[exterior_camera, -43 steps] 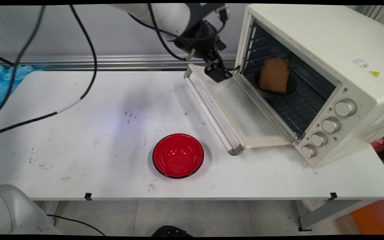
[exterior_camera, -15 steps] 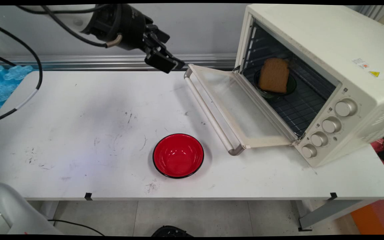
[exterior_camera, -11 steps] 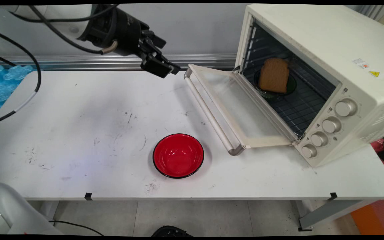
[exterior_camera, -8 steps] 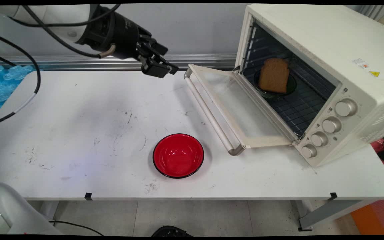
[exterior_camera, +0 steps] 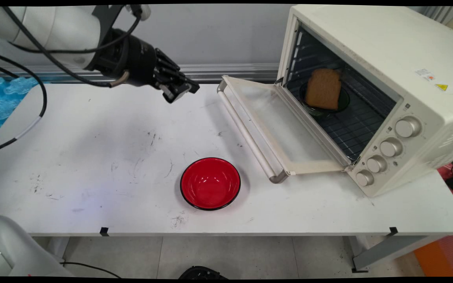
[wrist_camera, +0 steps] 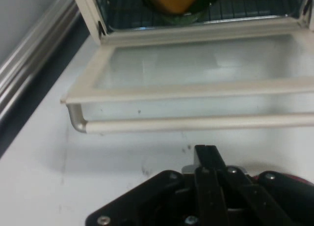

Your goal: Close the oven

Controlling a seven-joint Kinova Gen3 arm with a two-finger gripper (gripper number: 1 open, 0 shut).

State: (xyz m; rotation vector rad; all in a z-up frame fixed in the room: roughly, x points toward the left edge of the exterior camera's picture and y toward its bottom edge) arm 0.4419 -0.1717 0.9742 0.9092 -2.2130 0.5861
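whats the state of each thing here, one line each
gripper: shut, holding nothing, above the table left of the oven door
toaster oven: open
oven door: folded down flat
bread slice: leaning on the dark dish inside the oven
dark dish: on the oven rack
red bowl: upright, empty, on the table

A robot test lab.
A scuffed white surface [exterior_camera: 92, 165] with taped edges, an aluminium rail [exterior_camera: 230, 70] at 12 o'clock, and dangling black cables [exterior_camera: 41, 98].
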